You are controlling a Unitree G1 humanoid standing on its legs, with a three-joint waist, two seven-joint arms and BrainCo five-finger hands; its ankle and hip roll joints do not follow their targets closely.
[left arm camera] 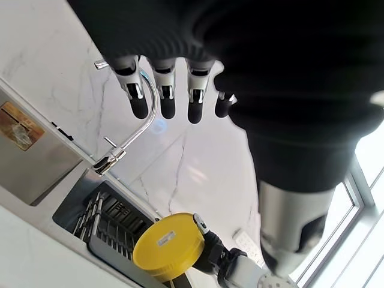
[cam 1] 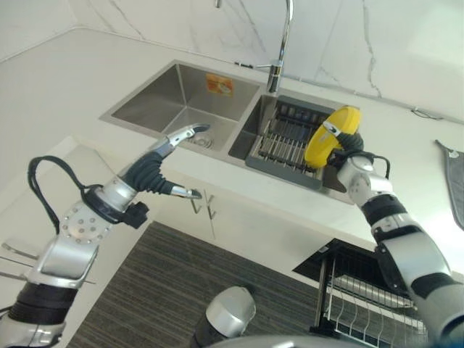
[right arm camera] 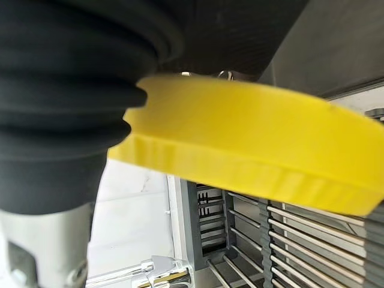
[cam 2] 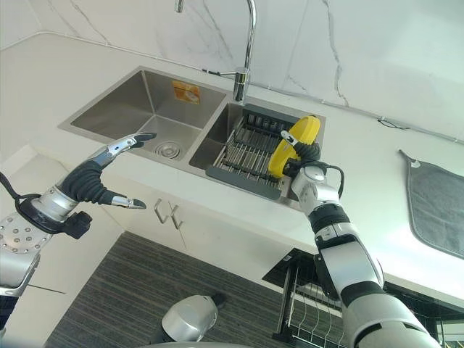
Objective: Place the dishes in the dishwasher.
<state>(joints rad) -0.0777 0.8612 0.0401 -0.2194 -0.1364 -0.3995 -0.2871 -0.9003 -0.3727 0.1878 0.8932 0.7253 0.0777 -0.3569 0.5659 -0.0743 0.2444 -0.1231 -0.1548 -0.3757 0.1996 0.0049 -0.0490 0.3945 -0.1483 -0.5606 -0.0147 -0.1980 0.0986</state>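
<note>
Yellow plate (cam 1: 330, 135) gripped in right hand (cam 1: 349, 154), above drying rack (cam 1: 284, 141).

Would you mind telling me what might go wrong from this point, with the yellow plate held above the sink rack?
1. The right hand holds the yellow plate by its edge, tilted over the dish rack; a slip would likely drop it into the sink.
2. The faucet rises close beside the plate, so a swing that way could strike it.
3. The dishwasher rack sits low under the counter; lowering the plate there could clip the counter edge.
</note>
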